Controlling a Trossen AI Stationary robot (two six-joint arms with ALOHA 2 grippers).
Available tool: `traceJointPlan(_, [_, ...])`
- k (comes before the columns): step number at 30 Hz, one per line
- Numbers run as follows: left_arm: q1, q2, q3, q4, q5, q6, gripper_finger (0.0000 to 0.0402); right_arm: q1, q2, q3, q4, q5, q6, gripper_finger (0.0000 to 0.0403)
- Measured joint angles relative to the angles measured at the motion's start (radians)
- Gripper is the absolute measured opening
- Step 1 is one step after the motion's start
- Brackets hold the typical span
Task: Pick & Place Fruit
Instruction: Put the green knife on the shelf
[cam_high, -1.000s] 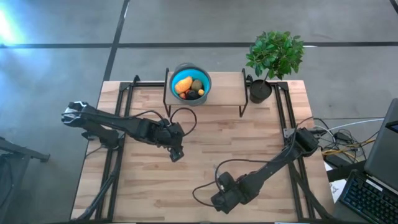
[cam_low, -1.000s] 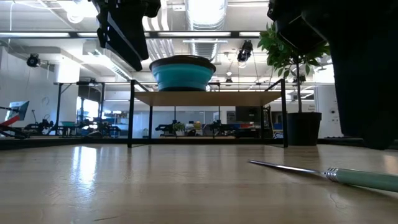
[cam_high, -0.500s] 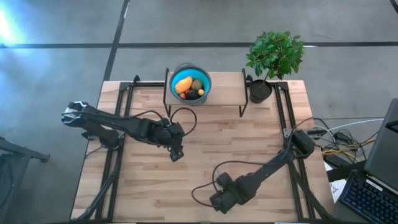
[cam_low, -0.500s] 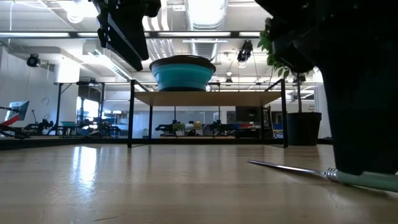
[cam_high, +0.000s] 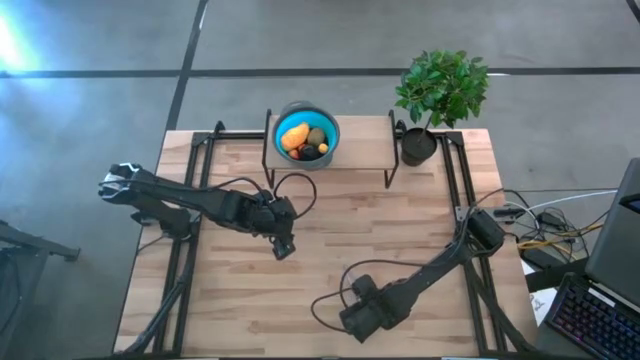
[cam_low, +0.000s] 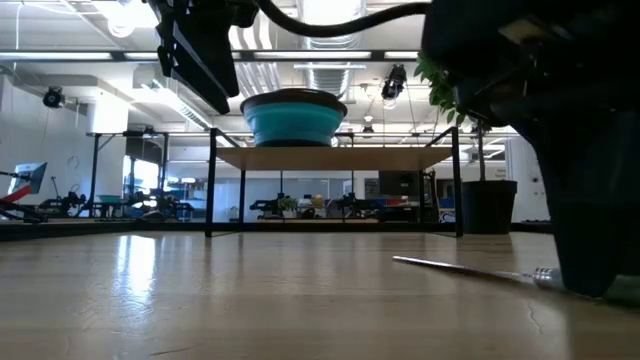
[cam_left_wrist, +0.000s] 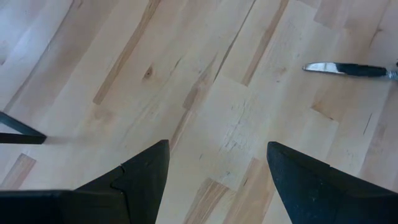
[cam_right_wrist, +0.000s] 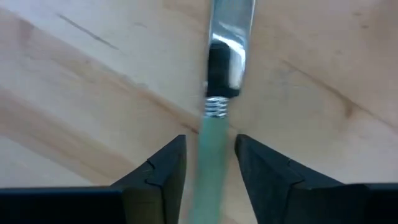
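Note:
The fruit (cam_high: 303, 139) lies in the blue bowl (cam_high: 327, 125) on a raised wooden shelf (cam_high: 362, 148) at the table's far side: an orange-yellow piece, an olive one, a black one and a small red one. A green-handled knife (cam_right_wrist: 214, 155) lies flat on the table near its front edge. My right gripper (cam_right_wrist: 210, 140) points down over it, open, with one finger on each side of the handle just behind the blade and narrow gaps showing. My left gripper (cam_high: 283, 248) hangs open above the table's middle, over bare wood.
A potted plant (cam_high: 440, 95) stands at the far right corner beside the shelf. Black frame rails (cam_high: 190, 180) run along the table's left and right sides. Cables and a laptop (cam_high: 600, 290) lie off the right edge. Bare wood (cam_high: 400, 220) spreads between the arms.
My right gripper has come down toward the knife near the table's front edge; in the low view its dark body now reaches the table over the handle. The left arm has kept still.

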Motion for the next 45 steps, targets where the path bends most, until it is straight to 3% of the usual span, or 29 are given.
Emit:
traceJointPlan(9, [0.000,0.000,0.000,0.000,0.003,0.001,0.0275,-0.001,0.000,-0.002,-0.104,-0.017,-0.002,0.0117])
traceJointPlan(21, [0.000,0.000,0.000,0.000,0.003,0.000,0.0275,-0.010,0.026,-0.004,-0.115,-0.108,-0.225,0.0100])
traceJointPlan(33, [0.000,0.000,0.000,0.000,0.003,-0.001,0.0275,-0.026,0.028,-0.004,-0.119,-0.128,-0.276,0.0056])
traceJointPlan(45, [-0.016,0.000,0.000,0.000,0.073,0.004,0.0275,-0.031,0.028,-0.004,-0.119,-0.127,-0.299,0.0059])
